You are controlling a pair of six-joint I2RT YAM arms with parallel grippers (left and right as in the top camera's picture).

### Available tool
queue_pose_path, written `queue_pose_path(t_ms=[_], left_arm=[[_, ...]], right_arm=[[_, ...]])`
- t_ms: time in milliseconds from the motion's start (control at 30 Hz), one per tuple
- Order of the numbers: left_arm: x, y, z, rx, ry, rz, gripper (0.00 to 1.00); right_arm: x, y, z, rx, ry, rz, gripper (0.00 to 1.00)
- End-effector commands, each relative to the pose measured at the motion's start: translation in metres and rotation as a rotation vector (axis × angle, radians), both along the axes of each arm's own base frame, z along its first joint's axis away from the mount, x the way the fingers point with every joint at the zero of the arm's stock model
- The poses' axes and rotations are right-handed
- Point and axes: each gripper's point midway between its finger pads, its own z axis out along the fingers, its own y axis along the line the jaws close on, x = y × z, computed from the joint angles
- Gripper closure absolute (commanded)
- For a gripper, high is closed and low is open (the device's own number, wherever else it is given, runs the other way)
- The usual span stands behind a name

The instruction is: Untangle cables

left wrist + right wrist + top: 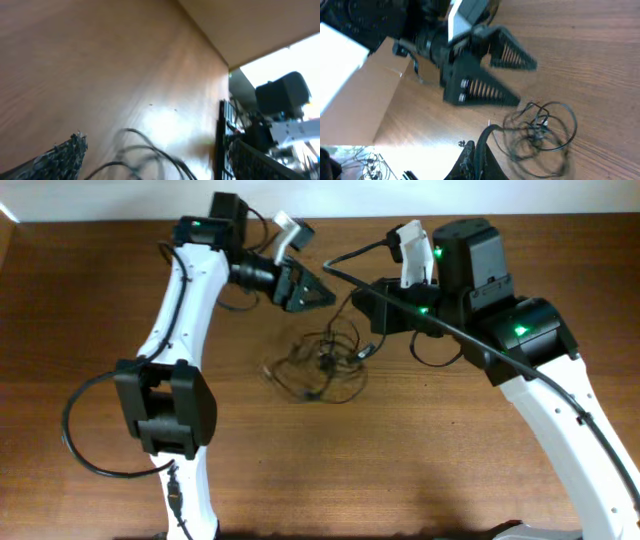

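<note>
The cables hang as a loose bunch of thin black loops over the wooden table between the two arms. They also show in the right wrist view and, blurred, in the left wrist view. My left gripper is open and empty, hovering just above and behind the bunch; its spread fingers show in the right wrist view. My right gripper is shut on one cable strand that rises from the bunch to its fingers.
The table's back edge meets a pale wall. A thick black arm cable runs across the right arm. The left arm's base cable loops over the table at the left.
</note>
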Motion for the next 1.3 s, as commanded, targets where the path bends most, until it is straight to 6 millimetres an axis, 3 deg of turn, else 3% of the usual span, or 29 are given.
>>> queue_pose_path(t_ms=[0, 100, 200, 333, 467, 500, 600, 700, 867, 967, 1133, 1200, 1267], left_arm=[[-0.016, -0.012, 0.017, -0.056, -0.160, -0.120, 0.07], [-0.012, -0.002, 0.027, -0.115, -0.169, -0.101, 0.05], [-0.028, -0.001, 0.038, -0.195, -0.222, -0.155, 0.05], [-0.045, -0.035, 0.035, -0.194, -0.260, -0.253, 0.12], [-0.049, -0.067, 0.022, -0.128, -0.272, -0.303, 0.20], [-0.046, -0.073, 0.012, -0.061, -0.275, -0.299, 0.25], [-0.035, -0.072, -0.009, 0.093, -0.291, -0.269, 0.73], [-0.021, -0.054, -0.017, 0.151, -0.299, -0.224, 0.99], [0.030, -0.012, -0.027, 0.285, -0.239, 0.024, 1.00], [0.061, 0.011, -0.024, 0.301, -0.190, 0.200, 1.00], [0.074, 0.041, -0.018, 0.293, -0.155, 0.294, 1.00], [0.074, 0.045, -0.014, 0.282, -0.137, 0.315, 1.00], [0.065, 0.037, -0.002, 0.220, -0.099, 0.296, 1.00]], right_arm=[[0.005, -0.013, 0.019, 0.012, -0.053, -0.031, 0.96], [0.009, -0.019, 0.019, 0.012, -0.053, -0.048, 0.96], [0.011, -0.019, 0.023, 0.020, -0.072, -0.049, 0.96], [0.012, -0.016, 0.027, 0.042, -0.078, -0.042, 0.96], [0.012, -0.014, 0.029, 0.050, -0.084, -0.033, 0.96], [0.010, -0.012, 0.031, 0.063, -0.084, -0.016, 0.96], [0.009, -0.011, 0.032, 0.069, -0.086, -0.010, 0.96], [0.010, -0.019, 0.036, 0.106, -0.074, 0.002, 0.96], [0.010, -0.057, 0.058, 0.195, -0.087, -0.011, 0.96], [0.010, -0.101, 0.063, 0.187, -0.085, -0.130, 0.96], [0.017, -0.177, 0.051, 0.166, -0.031, -0.343, 0.96], [0.021, -0.193, 0.047, 0.149, -0.034, -0.379, 0.96], [0.028, -0.194, 0.034, 0.133, -0.005, -0.369, 0.96]])
